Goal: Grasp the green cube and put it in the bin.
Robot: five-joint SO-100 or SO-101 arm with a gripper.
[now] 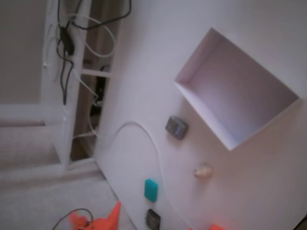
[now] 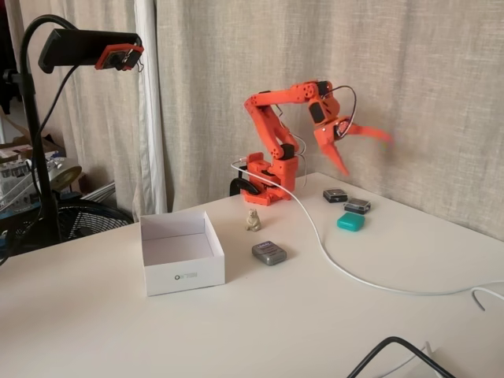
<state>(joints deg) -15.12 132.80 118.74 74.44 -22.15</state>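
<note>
Reaching stage: approach not yet made; the orange arm (image 2: 276, 130) is raised above the table's far side, nothing held.
Gripper: the gripper (image 2: 364, 151) hangs in the air with its two fingers spread wide apart, empty, above and a little behind the blocks.
Green cube: the green cube (image 2: 350, 222) lies flat on the white table (image 2: 315, 315), just in front of two small dark blocks (image 2: 346, 201); one fixed view also shows it (image 1: 151, 189) with a dark block (image 1: 153, 219) just beside it.
Bin: the bin (image 2: 183, 250) sits well apart from the cube, across the table on the left in the side-on fixed view, open and empty inside.
Next move, as I judge: lower the open fingers over the cube, straddle it without nudging the dark blocks behind, close, lift, then swing across to the bin.
In the way: a grey block (image 2: 269, 253), a small beige figurine (image 2: 253, 220) and a white cable (image 2: 331, 252) lie between cube and bin; the carry should pass above them.
Cube material: matte, plain teal-green, rounded corners, low and flat; likely easy to pinch on its sides.
Bin material: thin flat white walls, rectangular, probably light card that could slide if bumped.
Table surface: smooth, white, with dark blocks and a white cable near the cube.
</note>
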